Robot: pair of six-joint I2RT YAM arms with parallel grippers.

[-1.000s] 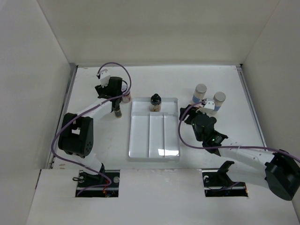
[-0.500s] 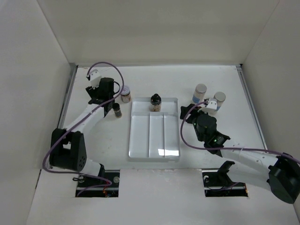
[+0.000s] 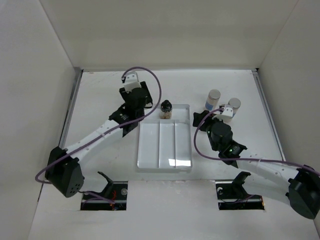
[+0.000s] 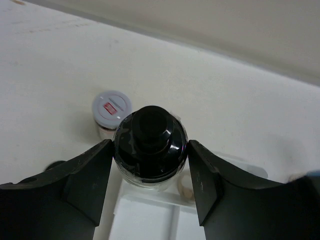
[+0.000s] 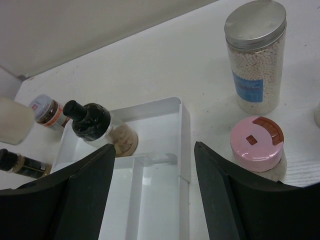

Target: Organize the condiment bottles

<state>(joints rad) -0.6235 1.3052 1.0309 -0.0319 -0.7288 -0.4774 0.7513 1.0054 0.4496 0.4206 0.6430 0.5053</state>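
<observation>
Two-arm workcell on a white bench (image 3: 100,90), described from the near edge outward.

The right gripper (image 5: 154,146) sits to the right of the white tray (image 3: 165,160). Its jaws are spread wide with nothing between them, and they face the tray's far right corner.

The tray lies lengthwise at the bench centre, and its long compartments hold no bottle.

A slim dark bottle (image 5: 21,163) is just outside the tray's left side. The left arm hides it in the overhead view.

A black-capped bottle (image 3: 165,108) with a clear body and pale contents stands at the far end of the tray.

The left gripper (image 4: 150,145) is poised at the tray's far left corner. Its jaws are parted and frame a black cap in the wrist view, but the right wrist view shows no finger around the bottle in the tray, so the jaws grip a second black-capped bottle, held up above the bench.

A pink-lidded jar (image 5: 256,145) rests on the bench just right of the tray's far right corner.

Just beyond the pink-lidded jar stands a tall blue-labelled jar (image 5: 255,60) with a grey lid, filled with pale beads.

A second grey-lidded jar (image 3: 233,104) stands near the blue-labelled jar, on its right.

A small red-stickered jar (image 4: 111,107) stands on the bench beyond the tray's far left corner.
</observation>
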